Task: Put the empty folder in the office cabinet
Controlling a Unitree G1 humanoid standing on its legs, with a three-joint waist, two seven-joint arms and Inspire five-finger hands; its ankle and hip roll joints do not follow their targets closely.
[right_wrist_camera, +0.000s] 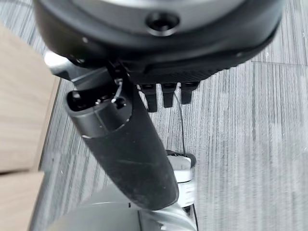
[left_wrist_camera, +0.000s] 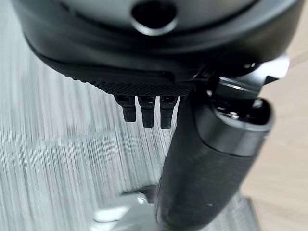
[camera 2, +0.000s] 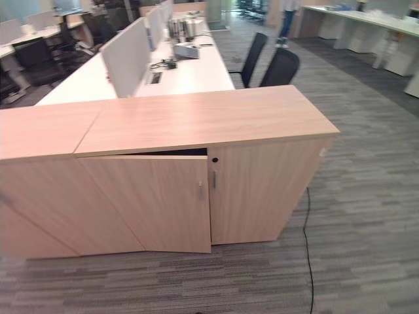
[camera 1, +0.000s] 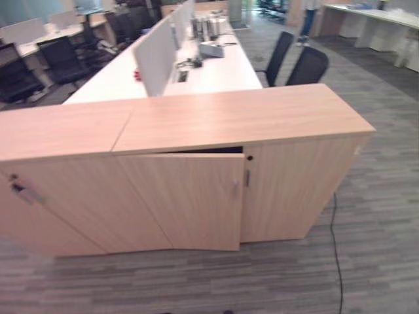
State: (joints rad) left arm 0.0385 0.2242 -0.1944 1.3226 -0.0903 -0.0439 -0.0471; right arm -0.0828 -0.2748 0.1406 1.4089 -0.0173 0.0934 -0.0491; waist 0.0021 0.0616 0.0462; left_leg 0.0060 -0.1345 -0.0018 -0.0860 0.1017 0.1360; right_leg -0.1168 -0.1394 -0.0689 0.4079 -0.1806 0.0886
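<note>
Both hands (left_wrist_camera: 202, 159) (right_wrist_camera: 125, 154) empty, fingers straight; light-wood cabinet (camera 1: 196, 131), left door (camera 1: 186, 199) ajar.

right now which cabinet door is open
The middle door, left of the keyhole, stands ajar with a dark gap along its top; the right door beside it is shut flush.

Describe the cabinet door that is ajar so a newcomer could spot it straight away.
Start at the long, low wooden cabinet that stands across the carpet in front of the white desks. Along its front, find the door just left of the right-hand door, where two small metal handles sit side by side. It alone swings out from the front, leaving a dark gap under the top.
</note>
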